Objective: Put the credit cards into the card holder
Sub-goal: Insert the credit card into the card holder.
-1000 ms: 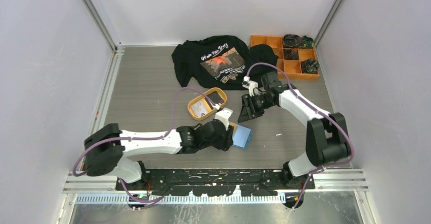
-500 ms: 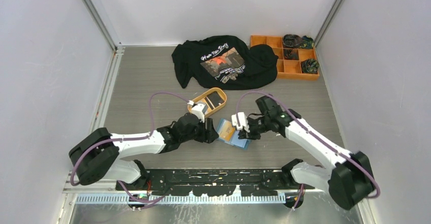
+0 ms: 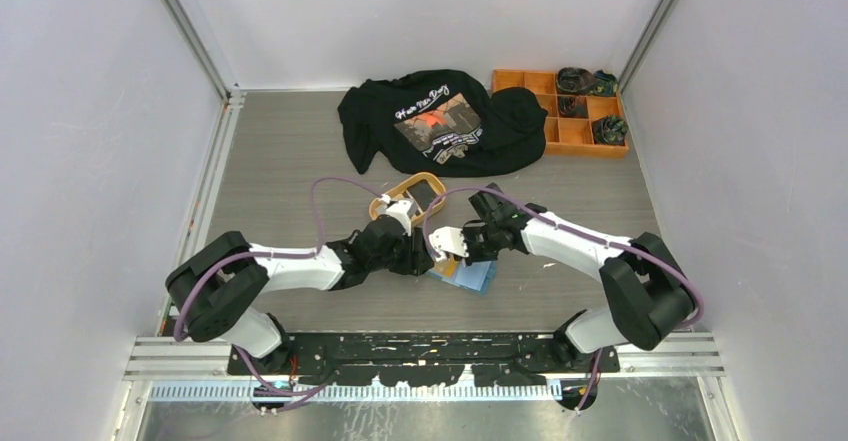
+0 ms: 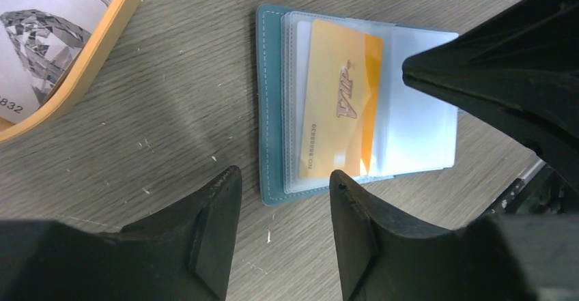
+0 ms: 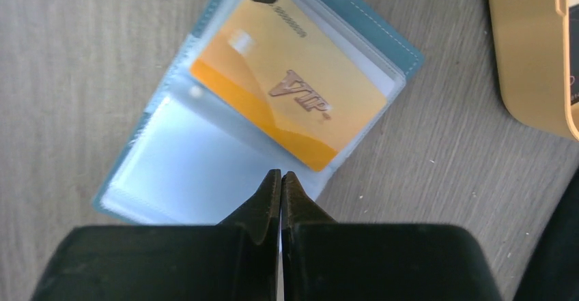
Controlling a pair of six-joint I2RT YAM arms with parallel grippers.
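Note:
The teal card holder (image 4: 267, 117) lies open on the table, and an orange-tan VIP credit card (image 4: 341, 106) sits in its clear inner pocket. My left gripper (image 4: 283, 181) hovers open with the holder's near corner between its fingers. My right gripper (image 5: 281, 175) is shut, its tips resting on the holder's empty light-blue pocket (image 5: 184, 171) beside the VIP card (image 5: 293, 103). In the top view both grippers meet over the card holder (image 3: 472, 277). A white diamond-print card (image 4: 31, 35) and a black card (image 3: 428, 191) lie in the tray.
The orange oval tray (image 3: 383, 204) stands just behind the card holder, close to both wrists. A black printed T-shirt (image 3: 440, 121) is spread at the back. An orange compartment box (image 3: 560, 111) with dark items sits at the back right.
My right arm has come down to the card holder and its jaws have shut. My left gripper has backed off left; the holder now lies open.

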